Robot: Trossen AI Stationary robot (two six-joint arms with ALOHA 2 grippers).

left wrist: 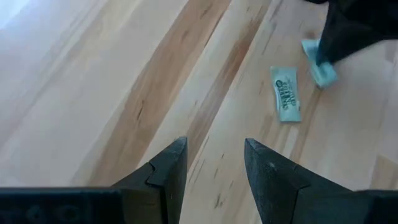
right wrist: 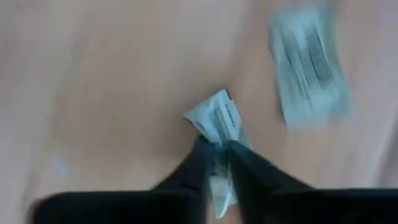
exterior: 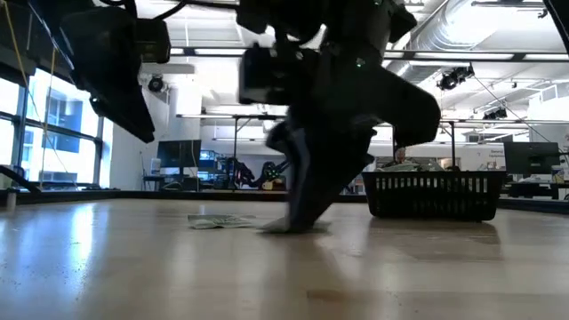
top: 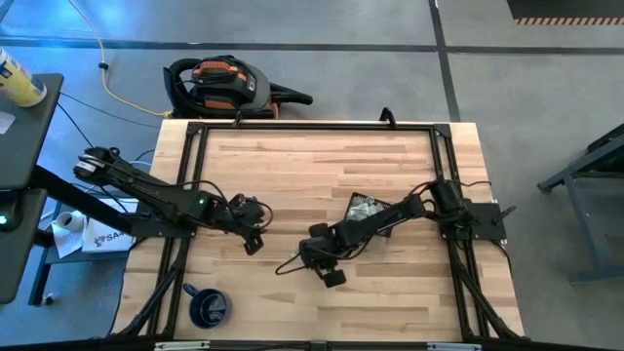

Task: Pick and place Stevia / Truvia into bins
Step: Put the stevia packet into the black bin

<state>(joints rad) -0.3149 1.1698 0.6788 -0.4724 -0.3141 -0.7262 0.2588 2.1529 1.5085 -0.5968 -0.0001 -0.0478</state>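
In the right wrist view, my right gripper (right wrist: 216,148) is shut on a pale green and white Stevia sachet (right wrist: 217,118). A second sachet (right wrist: 308,62) lies flat on the wood just beyond it. In the high view this gripper (top: 330,273) stands near the table's middle, toward the near edge. My left gripper (left wrist: 214,155) is open and hovers over bare wood left of there (top: 253,241); its view shows the loose sachet (left wrist: 285,93) and the held one (left wrist: 320,70). The black tray (top: 355,201) sits under my right arm and has sachets in it. My right gripper pinches one sachet between its two fingers across its middle, and an end shows on each side of the fingertips. The fingers (exterior: 307,200) point down from above. The sachet is at the table's surface; whether it is lifted clear cannot be told.
A dark blue mug (top: 208,307) stands near the table's near left corner. In the low view the tray's gridded wall (exterior: 436,196) is to the right of the gripper. Bare wood fills the far half of the table and the near right.
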